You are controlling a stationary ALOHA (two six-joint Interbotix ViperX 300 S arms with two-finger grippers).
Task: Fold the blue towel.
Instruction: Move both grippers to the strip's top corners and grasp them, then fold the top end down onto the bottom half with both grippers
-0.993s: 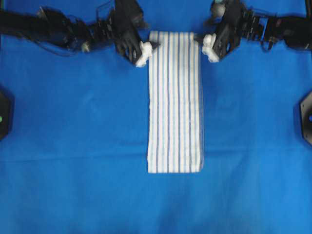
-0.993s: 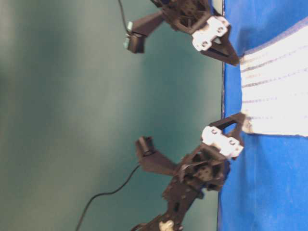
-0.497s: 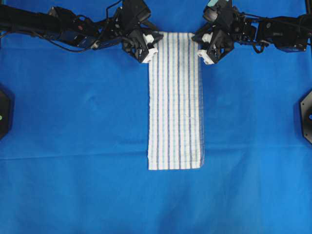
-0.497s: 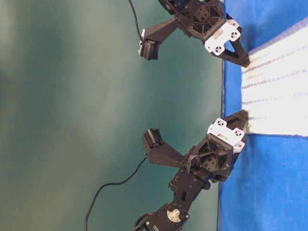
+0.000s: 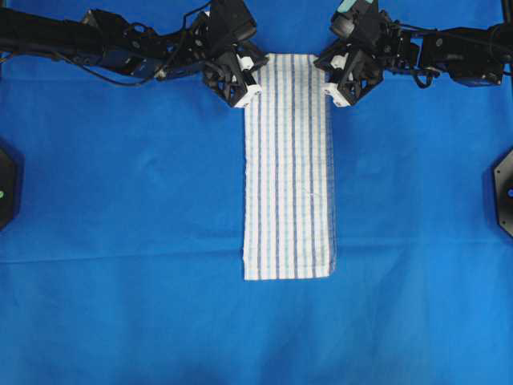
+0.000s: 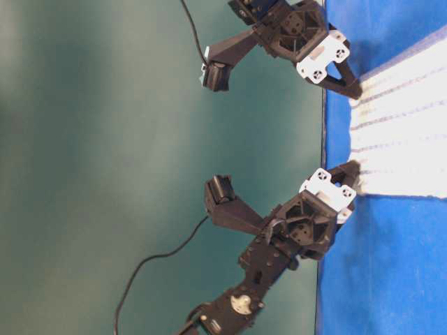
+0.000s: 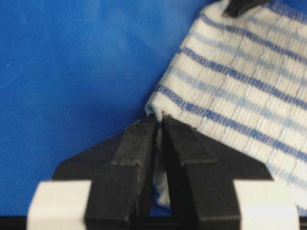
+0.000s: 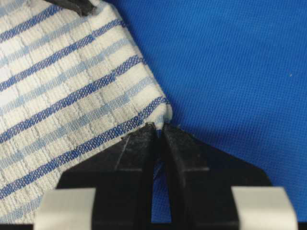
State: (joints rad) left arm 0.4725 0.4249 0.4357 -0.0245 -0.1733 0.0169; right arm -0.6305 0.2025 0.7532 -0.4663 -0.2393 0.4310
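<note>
The blue towel [image 5: 288, 168] is a white cloth with dark and light blue stripes, lying as a long narrow strip down the middle of the table. My left gripper [image 5: 250, 80] is shut on its far left corner [image 7: 158, 112], with cloth pinched between the black fingers [image 7: 139, 143]. At the far right corner [image 8: 160, 112] my right gripper [image 5: 330, 80] is likewise shut on the blue towel. In the table-level view both grippers [image 6: 353, 91] [image 6: 353, 174] touch the towel's [image 6: 398, 132] far edge.
A plain blue sheet [image 5: 120, 208] covers the whole table. Black fixtures sit at the left edge [image 5: 6, 184] and right edge [image 5: 505, 192]. Both arms [image 5: 96, 44] [image 5: 457, 52] stretch along the far side.
Both grippers moved inward onto the towel's far corners and went from open to shut on them. The towel itself has barely shifted.
</note>
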